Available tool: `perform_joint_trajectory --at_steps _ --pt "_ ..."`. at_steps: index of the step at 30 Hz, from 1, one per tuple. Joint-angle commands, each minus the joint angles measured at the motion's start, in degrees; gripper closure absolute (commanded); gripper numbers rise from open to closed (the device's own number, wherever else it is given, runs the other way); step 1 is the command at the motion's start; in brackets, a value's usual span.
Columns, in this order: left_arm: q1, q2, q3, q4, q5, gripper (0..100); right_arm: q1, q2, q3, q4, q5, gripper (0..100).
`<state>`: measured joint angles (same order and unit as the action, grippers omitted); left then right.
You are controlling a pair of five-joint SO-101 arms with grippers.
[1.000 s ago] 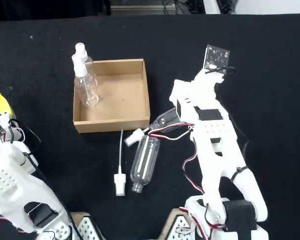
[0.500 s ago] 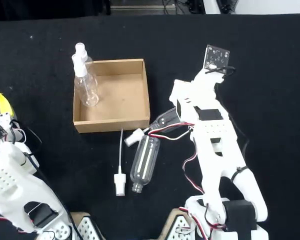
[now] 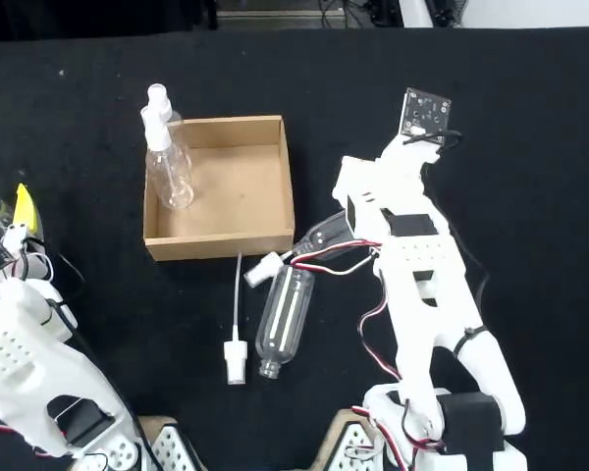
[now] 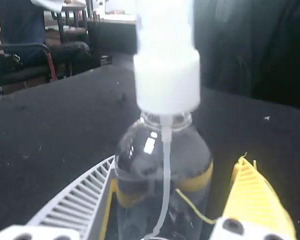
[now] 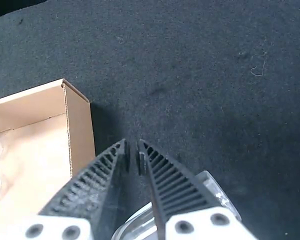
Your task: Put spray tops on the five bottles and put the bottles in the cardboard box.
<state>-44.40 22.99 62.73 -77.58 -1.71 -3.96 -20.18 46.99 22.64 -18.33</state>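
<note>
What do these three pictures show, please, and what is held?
Two white robot arms sit at a black-clothed table. One picture looks down from above; the others come from cameras on each arm's wrist. The left gripper is shut on a clear plastic bottle wearing a white spray top. The right gripper is shut and empty beside the open brown cardboard box, which holds two capped bottles. Nearer the arms lie an uncapped clear bottle and a loose white spray top.

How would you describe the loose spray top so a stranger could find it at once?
Start at the cardboard box. Just outside its front wall lies a clear bottle; beside it is the spray top, a white cap, alone in trailing a thin bare tube toward the box.
</note>
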Motion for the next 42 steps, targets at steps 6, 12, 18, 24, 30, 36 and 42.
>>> perform_joint_trajectory --at_steps 6,12,18,24,30,36,42 --pt "0.7 -13.3 3.2 3.0 -0.4 67 1.0 -3.1 -0.1 -1.4 0.1 98.8" --pt "0.4 -21.4 2.7 20.6 -0.1 67 1.0 -3.1 -0.1 -1.3 0.1 98.8" --pt "0.4 -22.2 1.2 24.2 -0.4 67 1.0 -3.1 -0.1 -1.3 0.1 98.8" --pt "0.7 -22.7 1.2 24.1 -0.4 67 1.0 -3.1 -0.1 -1.3 0.1 98.8" --pt "0.3 -22.8 -0.4 24.1 -0.4 67 1.0 -3.1 -0.1 -1.3 0.1 98.8" --pt "0.1 -22.8 -1.5 24.1 -1.1 67 1.0 -3.1 -0.1 -1.3 0.1 98.8" --pt "0.2 -22.2 -1.1 24.3 -2.8 67 1.0 -3.1 -0.1 -1.3 0.1 98.8"
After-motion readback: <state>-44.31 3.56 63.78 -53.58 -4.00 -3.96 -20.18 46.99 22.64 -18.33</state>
